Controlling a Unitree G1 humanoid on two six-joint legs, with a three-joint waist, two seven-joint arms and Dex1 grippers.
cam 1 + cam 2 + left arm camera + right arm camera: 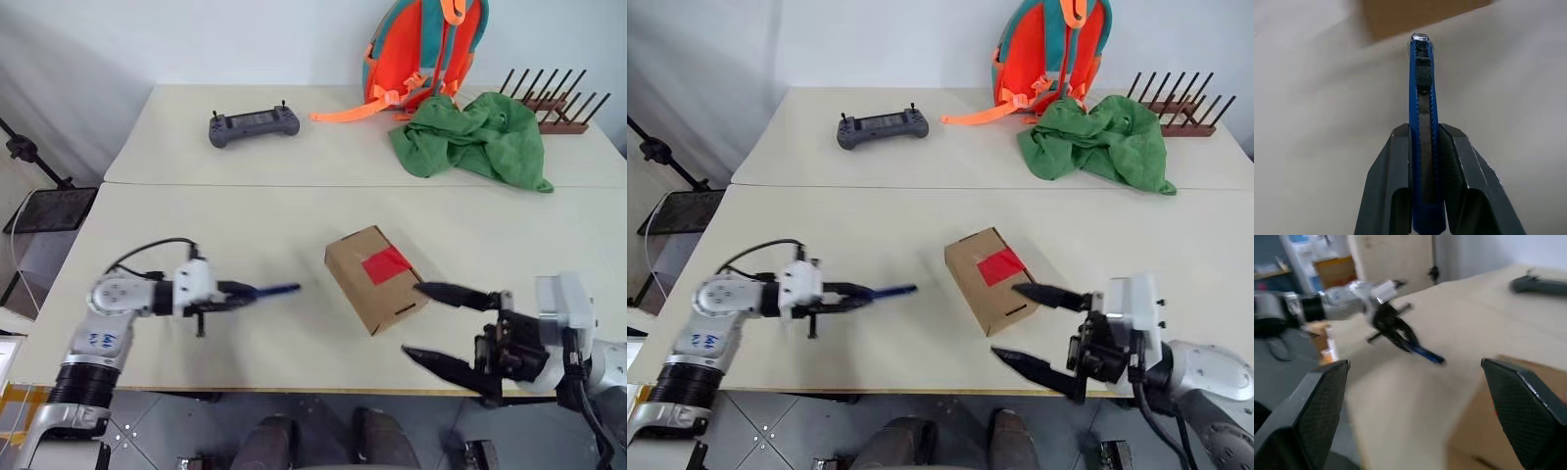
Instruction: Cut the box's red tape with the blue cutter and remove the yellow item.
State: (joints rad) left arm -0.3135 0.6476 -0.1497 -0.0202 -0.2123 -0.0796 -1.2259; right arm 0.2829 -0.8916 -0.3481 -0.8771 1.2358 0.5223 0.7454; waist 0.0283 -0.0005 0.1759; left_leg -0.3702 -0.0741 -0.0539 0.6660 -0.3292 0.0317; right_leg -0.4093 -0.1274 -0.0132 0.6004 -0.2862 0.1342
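Observation:
The brown box (375, 277) sits on the near table, its red tape (385, 264) facing up and its flaps closed. Left of it, above the table, my left gripper (238, 295) is shut on the blue cutter (275, 290), whose tip points right toward the box. In the left wrist view the cutter (1422, 112) stands clamped between both fingers. My right gripper (429, 324) hangs open at the table's front edge, just right of the box, nothing between its fingers (1317, 401). The yellow item is left of the table.
On the far table lie a grey controller (254, 124), a green cloth (475, 139), an orange backpack (423, 51) and a wooden rack (552, 100). A seam runs between the two tables.

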